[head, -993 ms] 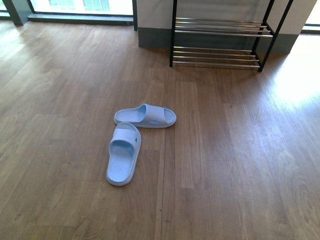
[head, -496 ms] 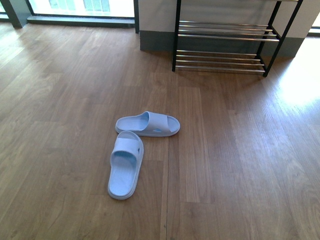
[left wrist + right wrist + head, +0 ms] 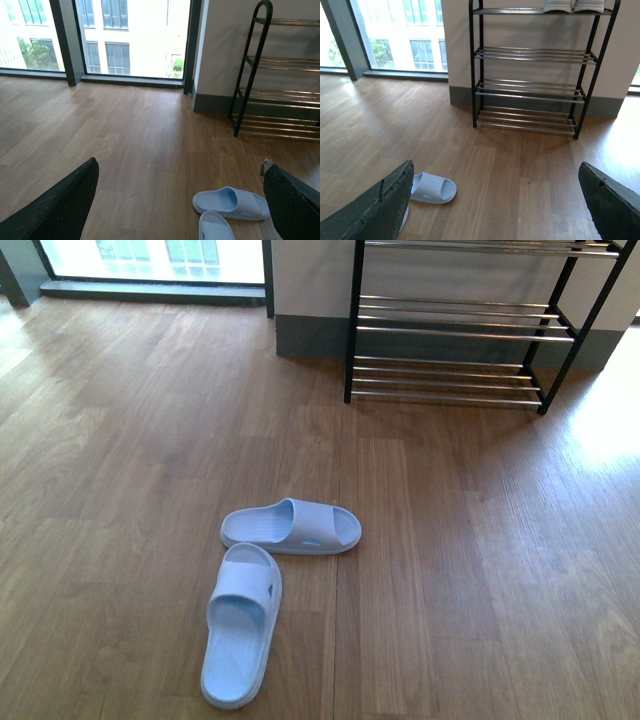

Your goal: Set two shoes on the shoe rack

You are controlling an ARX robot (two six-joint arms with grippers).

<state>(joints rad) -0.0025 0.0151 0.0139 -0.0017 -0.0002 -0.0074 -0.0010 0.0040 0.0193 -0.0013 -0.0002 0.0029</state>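
Observation:
The two shoes are pale blue slide sandals on the wooden floor. One [image 3: 292, 527] lies crosswise, the other [image 3: 240, 625] points away just in front of it, nearly touching. The shoe rack [image 3: 455, 330], with a black frame and chrome bars, stands against the far wall. In the left wrist view my left gripper [image 3: 180, 167] is open above the floor, with the crosswise slide [image 3: 231, 202] and the other slide [image 3: 216, 227] low between its fingers. My right gripper [image 3: 496, 167] is open facing the rack [image 3: 530, 87], a slide [image 3: 432, 188] beside one finger. Neither gripper shows in the front view.
White-soled footwear [image 3: 572, 5] sits on the rack's top shelf. A tall window [image 3: 135, 37] with a dark frame runs along the far wall left of the rack, next to a white wall with a grey skirting [image 3: 310, 338]. Sunlight glares on the floor [image 3: 610, 420].
In the front view the slides have slid lower and nearer and the rack shows larger and lower, so the view has moved forward. The slides keep the same arrangement.

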